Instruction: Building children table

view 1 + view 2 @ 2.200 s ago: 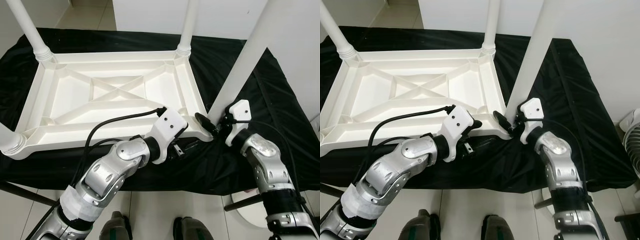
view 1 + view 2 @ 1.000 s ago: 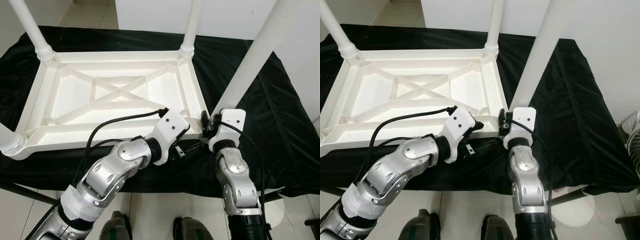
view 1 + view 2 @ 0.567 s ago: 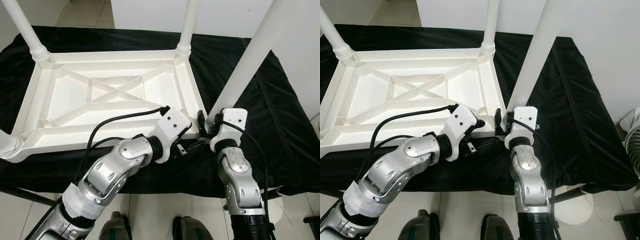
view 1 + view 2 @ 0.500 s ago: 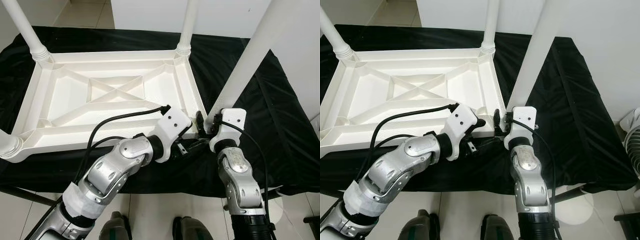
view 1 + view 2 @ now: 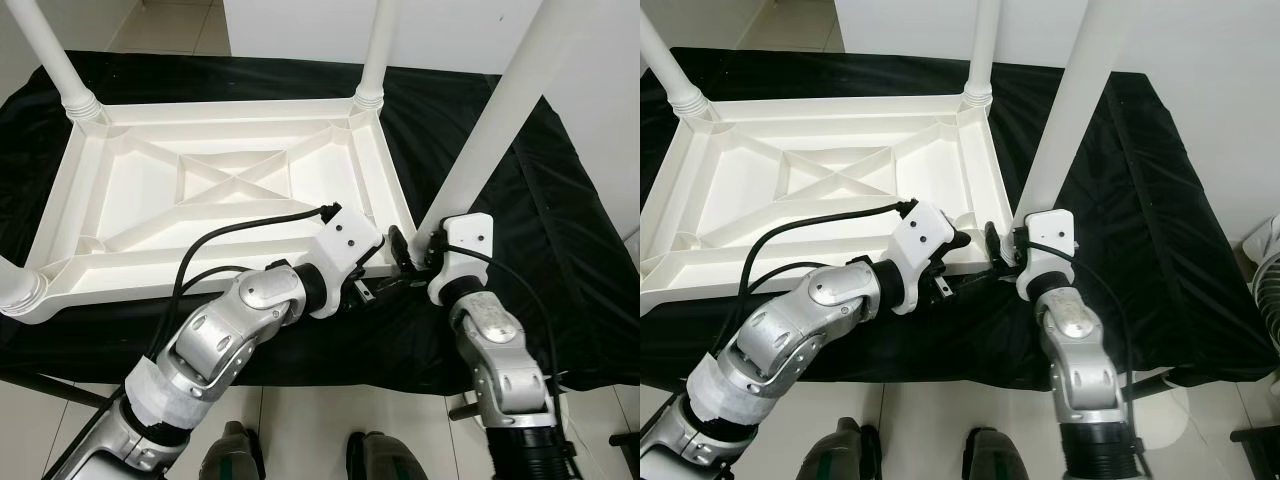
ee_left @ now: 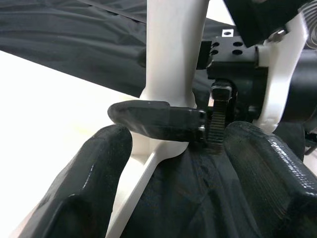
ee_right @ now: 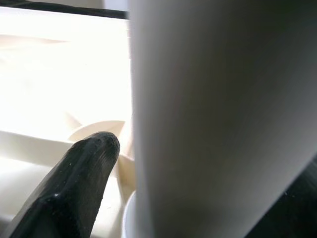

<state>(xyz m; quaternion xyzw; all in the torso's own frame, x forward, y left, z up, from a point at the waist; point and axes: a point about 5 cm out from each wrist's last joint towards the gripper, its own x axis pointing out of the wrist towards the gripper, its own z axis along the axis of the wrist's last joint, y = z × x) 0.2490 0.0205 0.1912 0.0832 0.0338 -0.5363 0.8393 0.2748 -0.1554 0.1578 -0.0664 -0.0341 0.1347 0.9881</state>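
The white plastic children's table [image 5: 382, 190] lies upside down on a black cloth, legs pointing up. Its near-right leg [image 5: 495, 110] stands in the corner socket. My right gripper [image 5: 405, 255] is shut on that leg's base; in the right wrist view the leg [image 7: 213, 99] stands between the fingers [image 7: 79, 183]. My left gripper [image 5: 372, 292] sits low at the same corner, open. In the left wrist view its two fingers [image 6: 84, 198] straddle the table's corner rim [image 6: 133, 193] and the cloth, facing the leg's base [image 6: 173, 59].
Three other legs stand at the far left [image 5: 60, 60], far right [image 5: 378, 50] and near left [image 5: 15, 285]. The black cloth [image 5: 545, 250] hangs over the support's edges. A white fan base [image 5: 1265, 245] stands on the tiled floor at right. My feet show below.
My right forearm has swung outward to the right while its gripper stays at the leg's base. The left gripper has crept slightly toward the corner.
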